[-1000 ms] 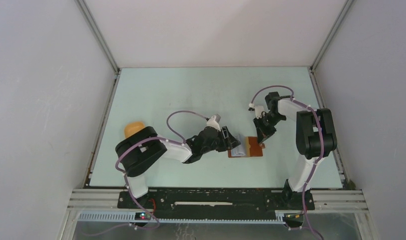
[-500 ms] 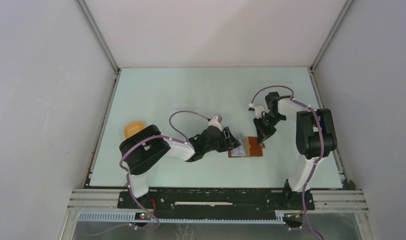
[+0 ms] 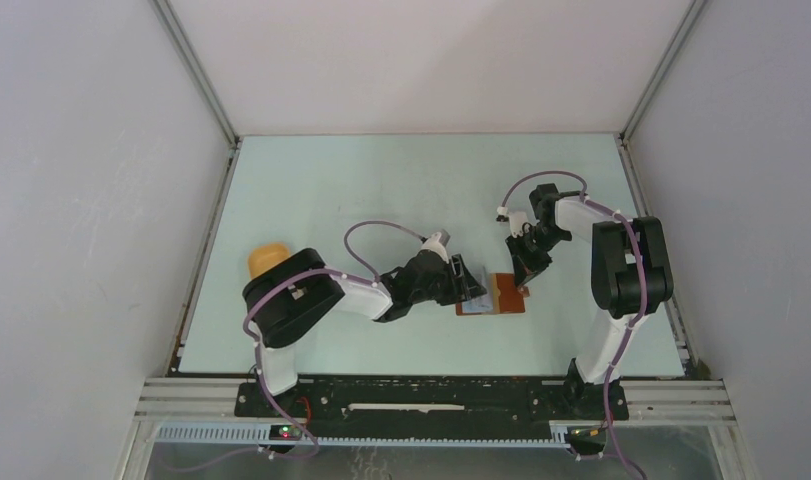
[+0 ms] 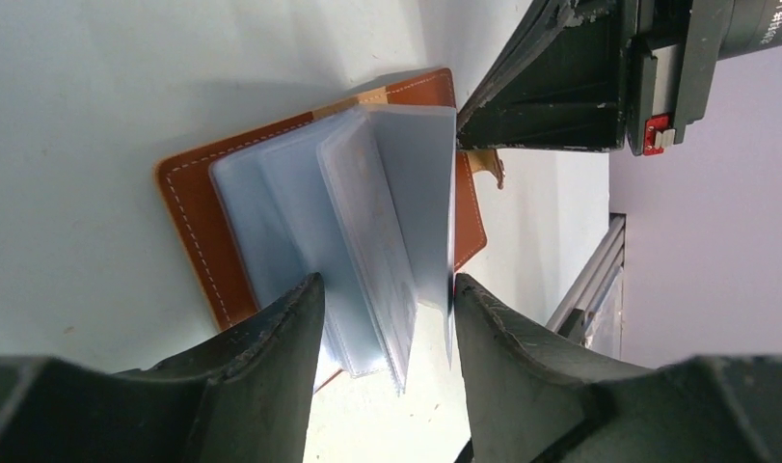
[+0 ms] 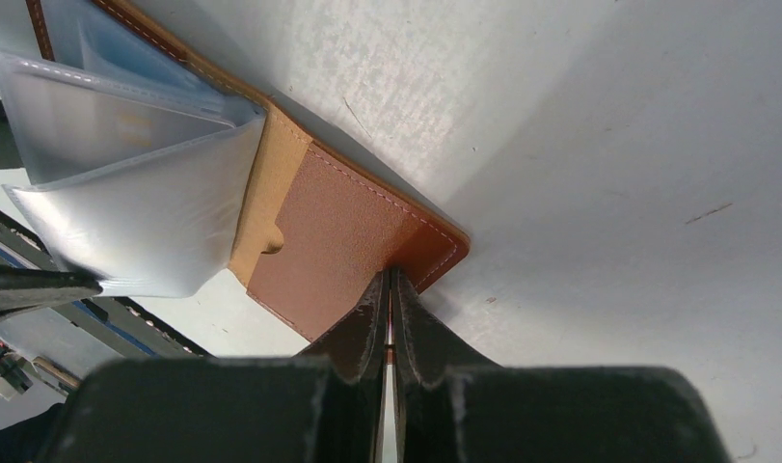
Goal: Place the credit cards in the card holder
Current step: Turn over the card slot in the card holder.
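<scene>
Right gripper point(image 5: 389, 282) pinches shut on the card holder point(image 5: 334, 241) while left gripper point(image 4: 382, 285), half open, straddles its clear sleeves point(image 4: 271, 203)

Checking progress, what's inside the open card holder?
Clear plastic sleeves fan up from the card holder; no card clearly shows inside. Overlapping sleeves hide the lower pockets.

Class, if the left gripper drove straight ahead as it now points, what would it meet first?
Most likely the clear sleeves of the card holder, which stand between the open fingers of the left gripper. The right gripper lies beyond them, though depth is unclear.
</scene>
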Action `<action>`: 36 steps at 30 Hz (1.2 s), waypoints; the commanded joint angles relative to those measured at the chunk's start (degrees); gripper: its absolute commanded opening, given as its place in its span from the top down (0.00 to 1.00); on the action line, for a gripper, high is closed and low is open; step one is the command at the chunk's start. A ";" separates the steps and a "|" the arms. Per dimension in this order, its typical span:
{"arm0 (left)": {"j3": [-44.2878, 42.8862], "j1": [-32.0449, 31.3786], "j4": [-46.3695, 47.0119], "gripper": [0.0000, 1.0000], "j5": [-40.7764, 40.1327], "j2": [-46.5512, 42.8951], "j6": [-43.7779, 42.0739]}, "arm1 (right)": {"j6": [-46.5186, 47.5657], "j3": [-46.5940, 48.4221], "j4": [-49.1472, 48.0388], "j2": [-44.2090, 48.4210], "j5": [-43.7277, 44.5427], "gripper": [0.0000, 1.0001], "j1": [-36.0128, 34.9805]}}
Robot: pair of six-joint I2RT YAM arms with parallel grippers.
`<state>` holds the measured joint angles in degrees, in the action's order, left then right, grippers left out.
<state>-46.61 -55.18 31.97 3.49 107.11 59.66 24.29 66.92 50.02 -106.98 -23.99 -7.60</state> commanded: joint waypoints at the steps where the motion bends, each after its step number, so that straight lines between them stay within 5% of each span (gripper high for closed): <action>1: -2.70 -0.45 3.52 0.44 2.99 -0.03 0.96 | 0.75 -0.37 -0.10 -0.86 0.87 0.91 -0.84; 36: -7.11 -0.59 6.97 0.62 5.78 5.99 1.79 | 1.28 -0.33 0.16 2.03 -0.87 0.87 0.67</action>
<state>-51.33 -55.55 38.37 9.45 113.45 62.02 24.36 66.92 50.09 -106.87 -24.27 -7.44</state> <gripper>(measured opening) 0.383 0.108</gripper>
